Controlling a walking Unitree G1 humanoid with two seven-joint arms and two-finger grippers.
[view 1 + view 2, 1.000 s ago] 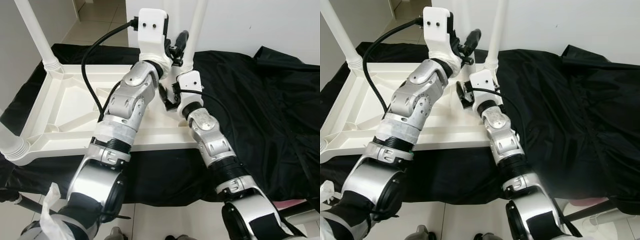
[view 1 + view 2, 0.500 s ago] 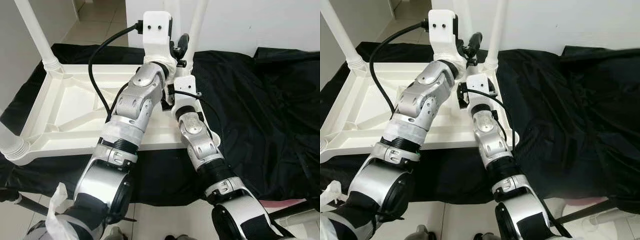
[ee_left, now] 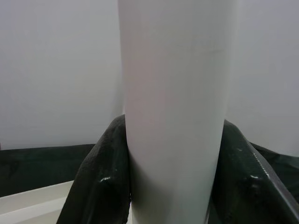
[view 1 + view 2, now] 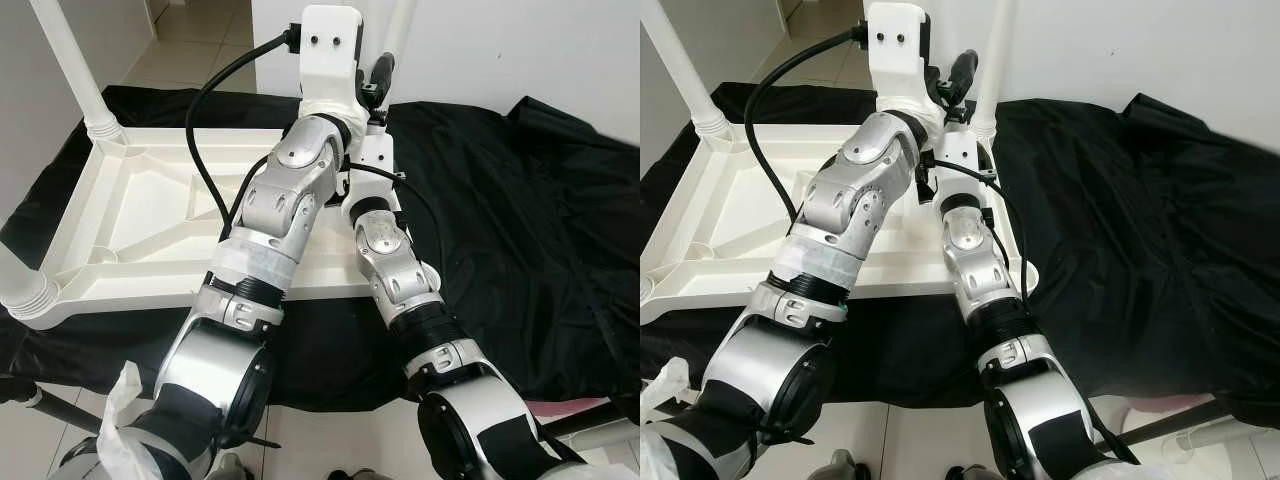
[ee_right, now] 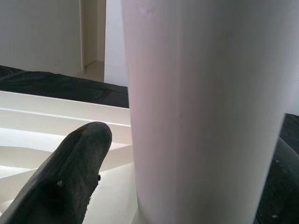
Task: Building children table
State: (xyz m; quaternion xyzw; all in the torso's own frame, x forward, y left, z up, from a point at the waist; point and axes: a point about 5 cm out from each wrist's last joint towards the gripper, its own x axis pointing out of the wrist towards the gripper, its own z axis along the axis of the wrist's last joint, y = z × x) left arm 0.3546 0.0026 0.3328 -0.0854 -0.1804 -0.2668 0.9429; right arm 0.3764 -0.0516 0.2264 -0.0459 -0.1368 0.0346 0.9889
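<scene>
A white children's table [image 4: 130, 215] lies upside down on a black cloth [image 4: 520, 220], its legs pointing up. My left gripper [image 3: 173, 140] is raised at a loose white leg [image 4: 998, 50], and its two black fingers [image 3: 100, 177] press that leg from both sides. One of them shows beside the leg [image 4: 381, 75]. My right gripper [image 5: 187, 186] sits lower, at the base of the same leg. Its fingers [image 5: 77, 175] flank the leg with a small gap. In the eye views the right wrist [image 4: 373, 152] hides them.
Another white leg [image 4: 75, 70] stands at the far left corner, and a third [image 4: 20, 280] at the near left corner. A white wall [image 4: 520, 50] rises just behind the table. The black cable [image 4: 205, 110] of my left arm loops over the tabletop's underside.
My left gripper has barely moved and is still at the loose leg. My right forearm has swung slightly left, its gripper still at that leg's base.
</scene>
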